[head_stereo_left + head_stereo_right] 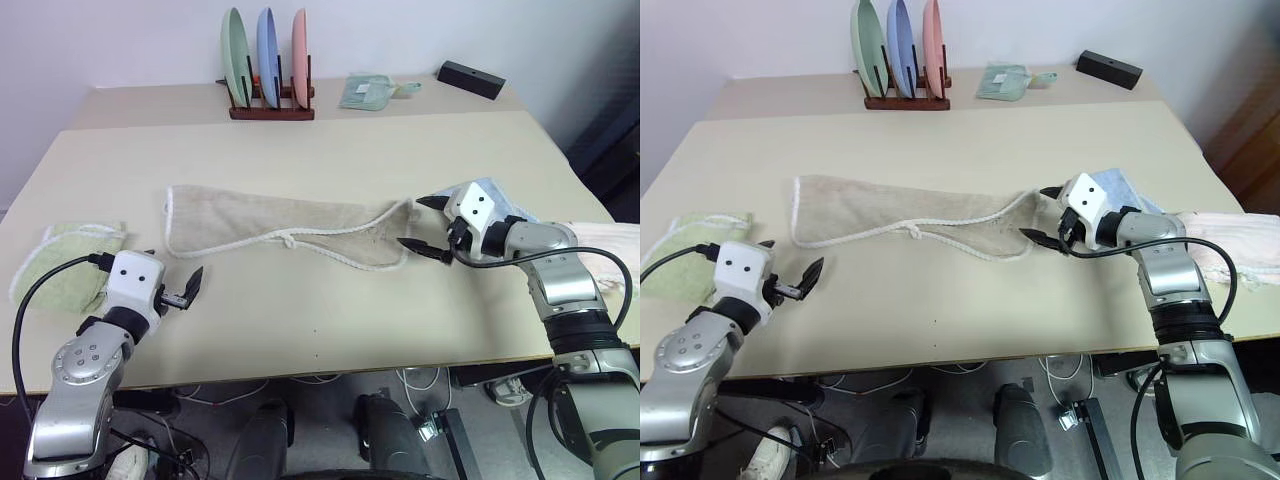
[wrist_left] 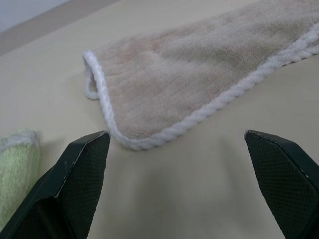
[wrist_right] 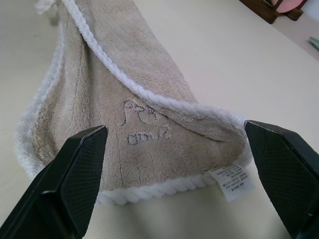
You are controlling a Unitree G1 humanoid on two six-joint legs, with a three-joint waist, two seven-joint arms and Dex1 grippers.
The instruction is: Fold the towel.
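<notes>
Lying flat across the middle of the bench [image 1: 330, 330], one beige towel [image 1: 250, 222] with white corded trim stretches crosswise, folded lengthwise into a long band. A knotted loop [image 1: 289, 241] sits on its near edge.

Two tools, both empty. Left tool [image 1: 172, 280]: fingers spread wide, hovering near the towel's left corner, apart from the cloth. In its wrist view that corner [image 2: 107, 112] lies ahead of the tips. Right tool [image 1: 422, 222]: fingers spread wide at the towel's right end, one tip to either side of it; contact cannot be told. In its wrist view the towel end shows grey stitched lettering [image 3: 142, 124] and one white care tag [image 3: 232, 181].

Other cloths, counted:
- one light green, folded, at the left edge [image 1: 70, 262]
- one light blue [image 1: 1132, 192], under the right wrist
- one pale pink, far right [image 1: 1240, 240]

One green dustpan at the back [image 1: 368, 92]. One wooden rack [image 1: 270, 108] holds three plates: green, blue, pink. One black box [image 1: 470, 79] at the back right.
</notes>
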